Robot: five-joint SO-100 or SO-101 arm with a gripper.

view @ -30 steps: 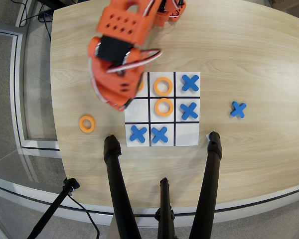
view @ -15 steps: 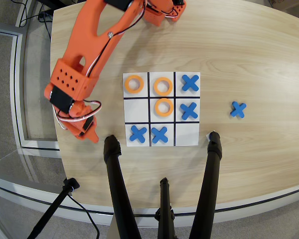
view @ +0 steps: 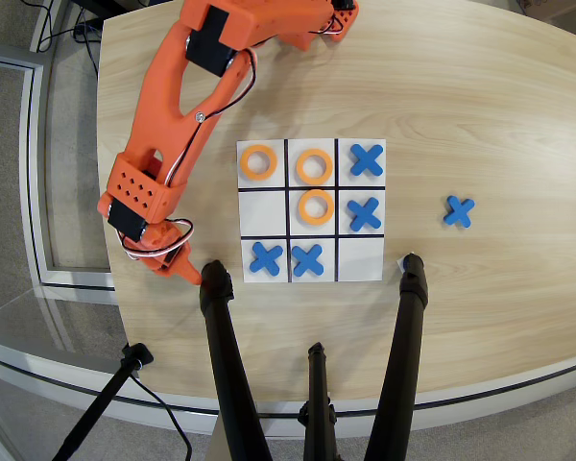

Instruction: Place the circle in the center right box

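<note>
My orange gripper (view: 173, 257) sits low over the wood table (view: 480, 106), left of the 3x3 board (view: 360, 274). It covers the spot where a loose orange circle lay, and that circle is hidden under it. Whether the jaws are open or shut does not show from above. The center right box (view: 263, 213), the middle cell of the board's left column in the overhead view, is a bare white square. Three orange rings lie on the board: top left (view: 259, 162), top middle (view: 314, 166) and centre (view: 315, 206).
Blue X pieces fill the top right (view: 367, 159), middle right (view: 364, 213), bottom left (view: 266, 258) and bottom middle (view: 307, 259) cells. Another X (view: 458, 210) lies loose right of the board. Black tripod legs (view: 232, 365) rise at the front edge, close to the gripper.
The arm swung from above the board's top-left corner out to the left and down onto the loose ring. Over the last half second it shifted slightly toward the front.
</note>
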